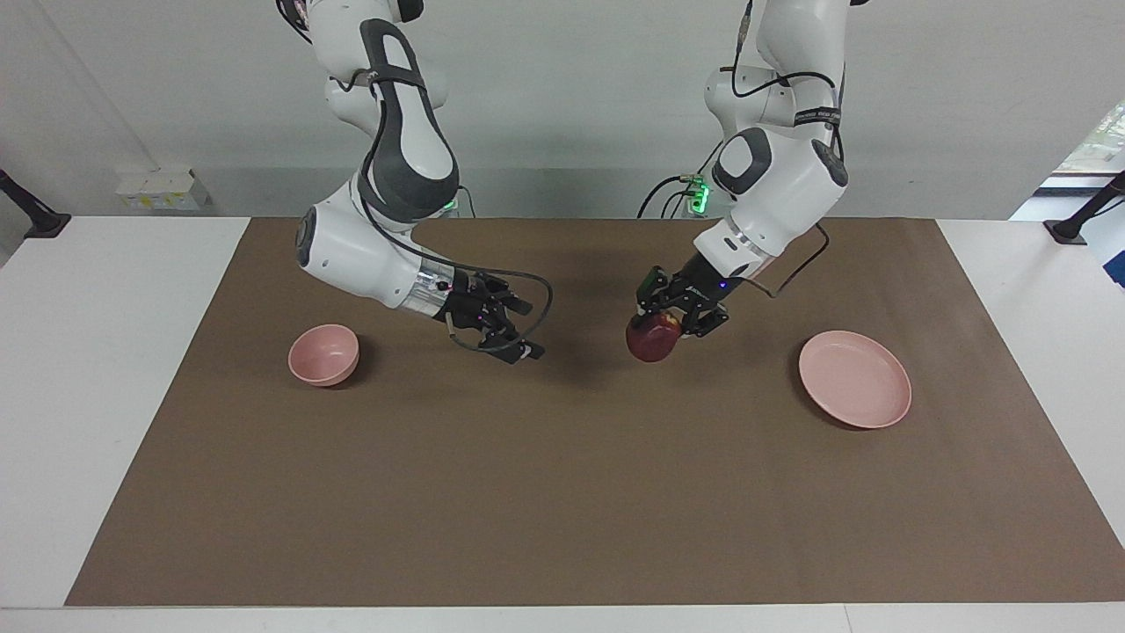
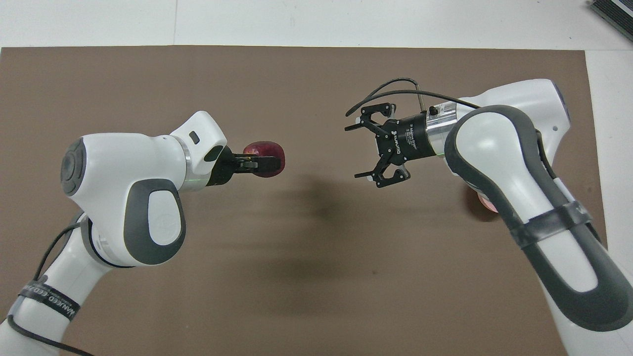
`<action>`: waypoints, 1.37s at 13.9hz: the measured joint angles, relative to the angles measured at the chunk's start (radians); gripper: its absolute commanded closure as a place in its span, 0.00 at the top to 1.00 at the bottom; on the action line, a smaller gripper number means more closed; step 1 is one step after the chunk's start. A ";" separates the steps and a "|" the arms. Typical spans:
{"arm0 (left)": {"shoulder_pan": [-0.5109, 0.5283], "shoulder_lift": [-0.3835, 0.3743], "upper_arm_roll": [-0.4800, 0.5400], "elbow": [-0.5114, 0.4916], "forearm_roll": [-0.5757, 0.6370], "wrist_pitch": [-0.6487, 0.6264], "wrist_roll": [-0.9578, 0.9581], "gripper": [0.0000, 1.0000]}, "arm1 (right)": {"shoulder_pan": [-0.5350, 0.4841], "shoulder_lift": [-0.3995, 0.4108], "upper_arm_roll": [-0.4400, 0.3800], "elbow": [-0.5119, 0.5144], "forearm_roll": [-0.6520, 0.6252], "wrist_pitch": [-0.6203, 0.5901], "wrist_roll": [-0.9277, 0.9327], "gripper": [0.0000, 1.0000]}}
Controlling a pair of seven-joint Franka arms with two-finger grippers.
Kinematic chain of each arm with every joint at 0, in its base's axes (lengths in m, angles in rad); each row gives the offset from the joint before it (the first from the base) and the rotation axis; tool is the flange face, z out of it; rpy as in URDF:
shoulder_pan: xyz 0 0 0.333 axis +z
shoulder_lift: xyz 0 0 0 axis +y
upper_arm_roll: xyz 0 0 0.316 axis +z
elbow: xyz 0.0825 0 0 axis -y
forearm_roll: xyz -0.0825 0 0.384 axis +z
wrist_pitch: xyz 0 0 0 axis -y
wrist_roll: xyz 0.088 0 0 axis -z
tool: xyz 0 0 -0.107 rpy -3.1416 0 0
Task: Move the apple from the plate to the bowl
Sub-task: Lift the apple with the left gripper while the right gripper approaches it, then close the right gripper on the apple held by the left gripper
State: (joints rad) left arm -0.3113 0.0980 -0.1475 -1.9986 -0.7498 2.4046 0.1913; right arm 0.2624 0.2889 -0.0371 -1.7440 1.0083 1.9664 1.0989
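My left gripper [image 1: 661,331] is shut on the dark red apple [image 1: 651,348] and holds it above the brown mat, between the plate and the bowl. It also shows in the overhead view [image 2: 267,159] with the apple [image 2: 264,149] in its fingers. The pale pink plate [image 1: 854,379] lies bare toward the left arm's end; the left arm hides it in the overhead view. The small pink bowl [image 1: 323,354] stands toward the right arm's end; only a sliver of it [image 2: 488,203] shows under the right arm. My right gripper [image 1: 526,331] [image 2: 354,152] is open and empty above the mat, beside the bowl, facing the apple.
A brown mat [image 1: 562,492] covers most of the white table [image 1: 105,396]. Clamps stand at the table's corners nearest the robots [image 1: 35,220]. The two grippers face each other over the middle of the mat with a gap between them.
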 measured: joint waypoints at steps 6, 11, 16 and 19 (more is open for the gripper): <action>0.001 0.021 -0.079 0.050 -0.114 0.000 -0.045 0.00 | 0.026 0.002 0.002 -0.038 0.077 -0.012 0.019 1.00; 0.001 0.029 -0.124 0.068 -0.123 0.000 -0.101 0.00 | 0.063 0.002 0.002 -0.040 0.107 0.023 0.019 1.00; 0.001 0.035 -0.137 0.078 -0.126 0.002 -0.144 0.00 | 0.075 0.002 0.002 -0.040 0.108 0.028 0.018 0.13; 0.004 0.038 -0.135 0.081 -0.127 0.008 -0.145 0.00 | 0.073 0.000 0.002 -0.041 0.110 0.020 0.018 0.00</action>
State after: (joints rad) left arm -0.3076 0.1362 -0.2828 -1.9173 -0.8766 2.4124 0.0459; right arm 0.3358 0.2893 -0.0353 -1.7847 1.1181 1.9868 1.1171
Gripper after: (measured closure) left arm 0.330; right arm 0.233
